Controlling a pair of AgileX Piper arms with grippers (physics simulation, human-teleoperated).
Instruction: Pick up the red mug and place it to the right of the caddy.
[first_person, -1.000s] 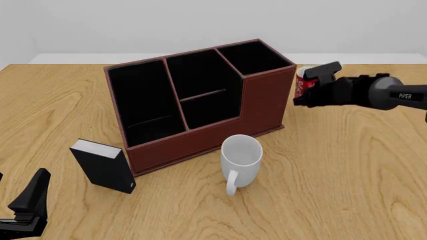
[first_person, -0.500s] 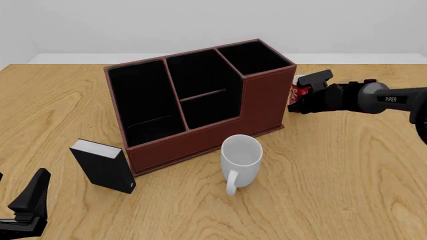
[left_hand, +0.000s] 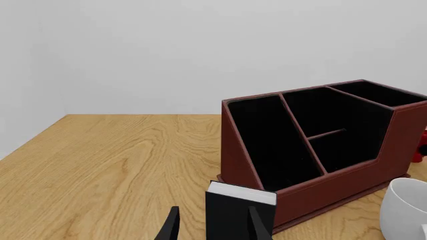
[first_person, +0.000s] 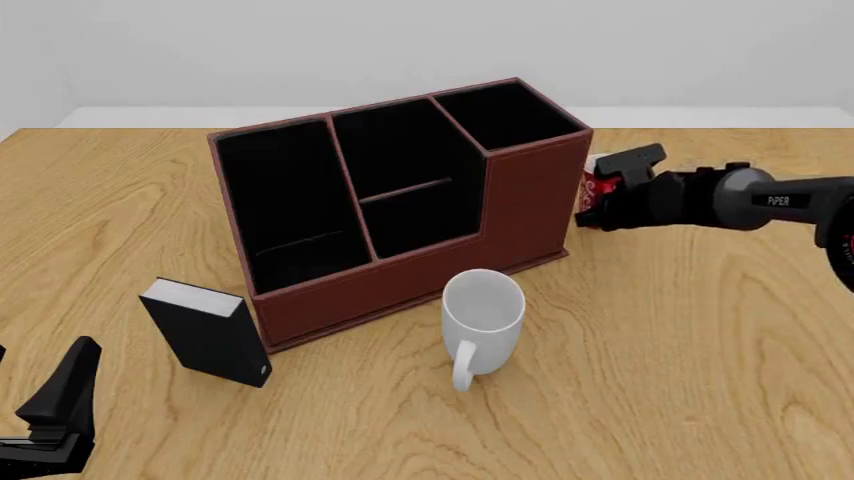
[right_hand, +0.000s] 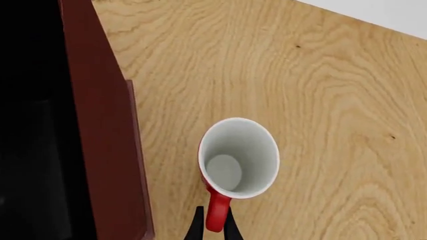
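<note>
Gripping red mug handle, right claw, white interior visible from wrist

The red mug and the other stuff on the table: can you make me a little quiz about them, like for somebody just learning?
1. True or false: the red mug stands upright right of the caddy.
2. The right end effector pinches the mug's: A) rim B) handle C) base?
3. What stands in front of the caddy beside the black box?

Key: 1 true. 2 B. 3 the white mug.
</note>
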